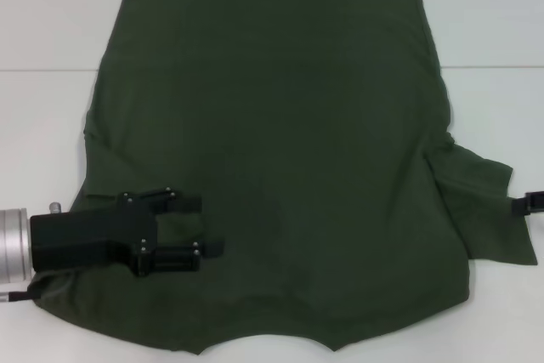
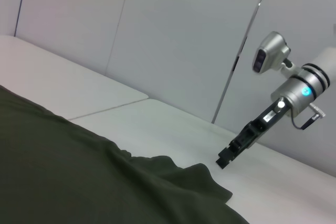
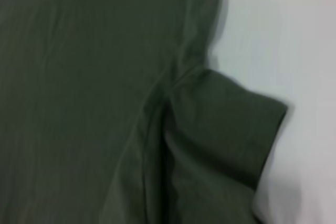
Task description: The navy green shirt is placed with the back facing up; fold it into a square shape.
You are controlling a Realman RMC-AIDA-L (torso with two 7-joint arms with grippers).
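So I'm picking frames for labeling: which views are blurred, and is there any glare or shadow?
Head view: fairly sharp, even light, no glare on the navy green shirt. Left wrist view: the right gripper is crisp. Right wrist view: soft throughout, the shirt's sleeve smeared, with a faint shadow on the table.

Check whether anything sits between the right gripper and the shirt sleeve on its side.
Nothing visible does. The right gripper hangs above bare white table just off the navy green shirt; its right sleeve lies spread and uncovered. The left gripper is over the shirt's opposite side.
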